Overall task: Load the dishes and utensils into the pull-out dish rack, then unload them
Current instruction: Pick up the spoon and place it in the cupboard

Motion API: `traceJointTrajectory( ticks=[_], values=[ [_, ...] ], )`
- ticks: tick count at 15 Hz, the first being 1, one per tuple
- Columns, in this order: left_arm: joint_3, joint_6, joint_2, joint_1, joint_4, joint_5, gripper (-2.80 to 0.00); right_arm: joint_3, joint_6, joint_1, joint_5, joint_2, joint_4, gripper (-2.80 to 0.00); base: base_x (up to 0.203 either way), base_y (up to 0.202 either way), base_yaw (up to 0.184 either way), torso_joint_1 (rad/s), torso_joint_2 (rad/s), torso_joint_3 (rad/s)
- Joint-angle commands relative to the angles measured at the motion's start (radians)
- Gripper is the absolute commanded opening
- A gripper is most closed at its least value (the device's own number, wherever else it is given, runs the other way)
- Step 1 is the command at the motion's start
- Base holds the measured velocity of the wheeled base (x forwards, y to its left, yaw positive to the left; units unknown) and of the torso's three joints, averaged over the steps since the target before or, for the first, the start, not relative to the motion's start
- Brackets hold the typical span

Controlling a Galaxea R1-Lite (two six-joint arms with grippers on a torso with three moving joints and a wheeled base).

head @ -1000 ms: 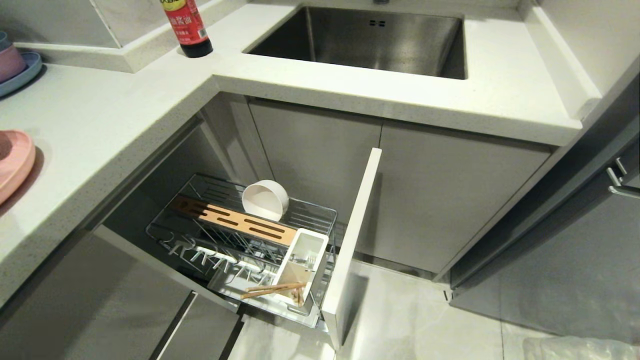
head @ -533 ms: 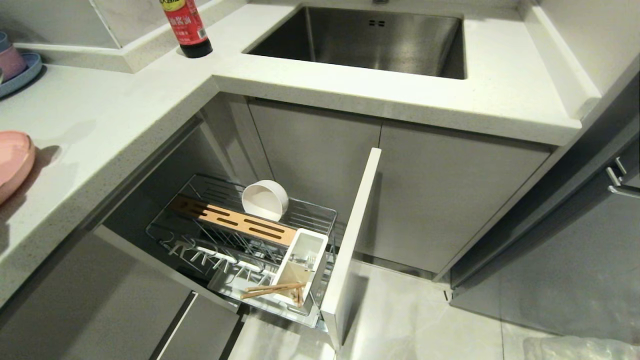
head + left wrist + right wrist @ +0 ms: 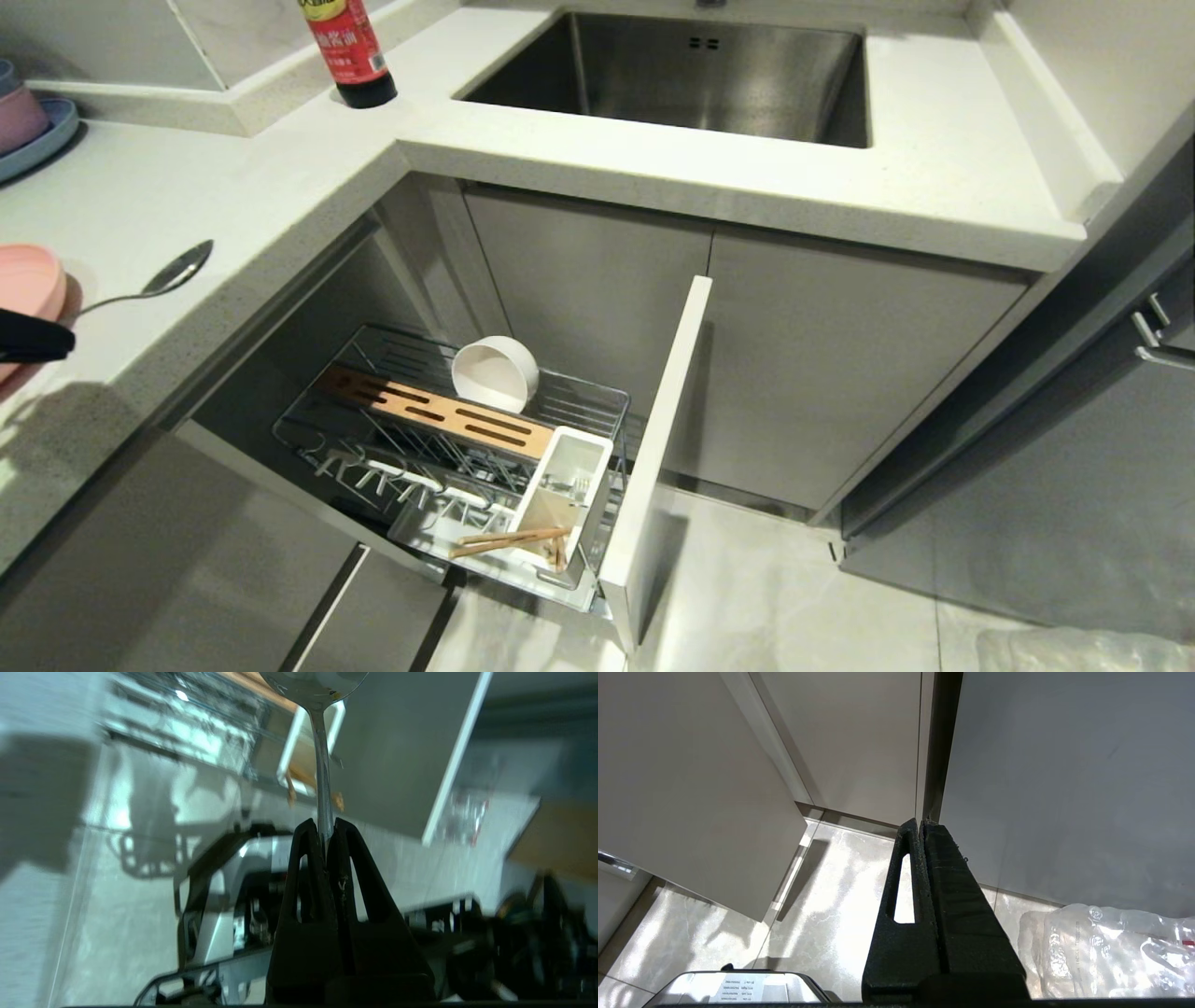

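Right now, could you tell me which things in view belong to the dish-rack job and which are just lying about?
Part of the job:
- spoon, pinched in the left claw
- chopsticks in the white caddy
- cream bowl in the pull-out rack
- pink plate on the counter

Just lying about:
- sauce bottle
- sink
- stacked bowls on a blue plate
- right claw, parked near the floor
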Motion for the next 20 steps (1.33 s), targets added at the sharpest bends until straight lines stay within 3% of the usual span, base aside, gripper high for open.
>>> traceJointTrajectory(
  ticks=[1,5,9,11,14,20],
  values=[
    [0.001,0.0,0.008,-0.103,0.021,0.043,-2.8,0.0,0.0,0.0,0.0,0.0,0.0,-2.8,0.0,0.0,0.0,0.0,0.0,0.0],
    [0.001,-0.024,0.068,-0.343,0.068,0.219,-2.8,0.0,0.0,0.0,0.0,0.0,0.0,-2.8,0.0,0.0,0.0,0.0,0.0,0.0],
    [-0.023,-0.202,0.181,-0.59,0.075,0.35,-2.8,0.0,0.0,0.0,0.0,0.0,0.0,-2.8,0.0,0.0,0.0,0.0,0.0,0.0],
    [-0.051,-0.302,0.259,-0.678,0.076,0.412,-2.8,0.0,0.0,0.0,0.0,0.001,0.0,-2.8,0.0,0.0,0.0,0.0,0.0,0.0],
    [-0.069,-0.378,0.36,-0.745,0.069,0.478,-2.8,0.0,0.0,0.0,0.0,0.001,0.0,-2.8,0.0,0.0,0.0,0.0,0.0,0.0],
    [-0.07,-0.398,0.516,-0.781,0.016,0.482,-2.8,-0.001,0.0,0.0,0.0,0.0,0.0,-2.8,0.0,0.0,0.0,0.0,0.0,0.0]
  ],
)
